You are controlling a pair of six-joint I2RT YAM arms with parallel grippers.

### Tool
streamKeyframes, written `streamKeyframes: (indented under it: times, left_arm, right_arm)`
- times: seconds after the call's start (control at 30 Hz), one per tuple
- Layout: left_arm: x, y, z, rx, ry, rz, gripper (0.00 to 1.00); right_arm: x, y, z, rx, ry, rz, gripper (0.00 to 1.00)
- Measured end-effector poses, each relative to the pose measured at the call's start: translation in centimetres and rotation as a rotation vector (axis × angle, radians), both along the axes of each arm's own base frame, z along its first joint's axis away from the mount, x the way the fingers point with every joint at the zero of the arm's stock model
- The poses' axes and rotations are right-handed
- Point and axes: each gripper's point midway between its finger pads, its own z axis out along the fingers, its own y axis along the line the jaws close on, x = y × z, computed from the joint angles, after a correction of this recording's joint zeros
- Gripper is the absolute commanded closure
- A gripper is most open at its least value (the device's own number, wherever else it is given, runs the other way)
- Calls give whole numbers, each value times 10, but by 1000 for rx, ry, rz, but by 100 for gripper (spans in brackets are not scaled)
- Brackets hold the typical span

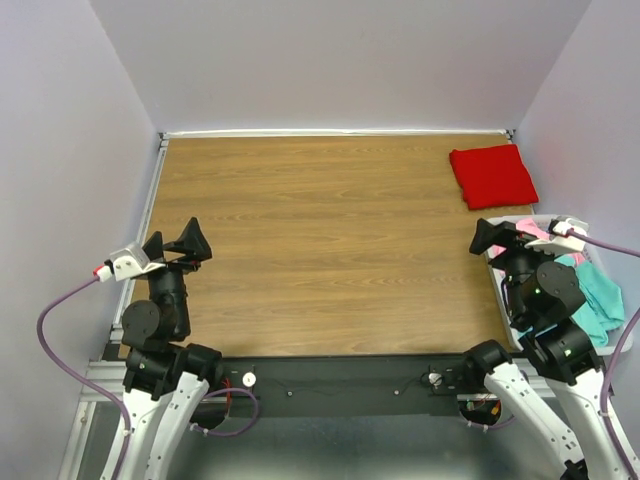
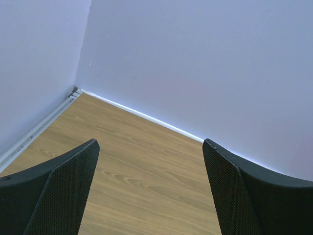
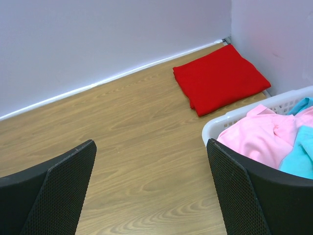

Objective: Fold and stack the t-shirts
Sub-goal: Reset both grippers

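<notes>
A red t-shirt (image 1: 492, 174) lies folded flat at the table's far right corner; it also shows in the right wrist view (image 3: 221, 78). A pink t-shirt (image 3: 260, 141) and a teal t-shirt (image 3: 299, 159) lie crumpled in the white laundry basket (image 3: 234, 119) at the right edge. My right gripper (image 1: 497, 234) is open and empty, above the basket's left edge near its far corner. My left gripper (image 1: 178, 243) is open and empty above the table's left side, far from all the shirts.
The wooden table (image 1: 330, 240) is closed in by lilac walls at the back and both sides. The basket (image 1: 612, 330) stands partly off the table's right edge, behind my right arm. A metal rail (image 2: 36, 129) runs along the left edge.
</notes>
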Motion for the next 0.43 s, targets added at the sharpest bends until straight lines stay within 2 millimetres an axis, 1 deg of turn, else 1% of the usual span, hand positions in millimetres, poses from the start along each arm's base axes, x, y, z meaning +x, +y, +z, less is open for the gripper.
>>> streamKeyframes:
  times: [0.43]
  left_arm:
    - [13,-4,-11,16,55,0,6]
  right_arm:
    - [4,1,-4,-6,-11,0,0]
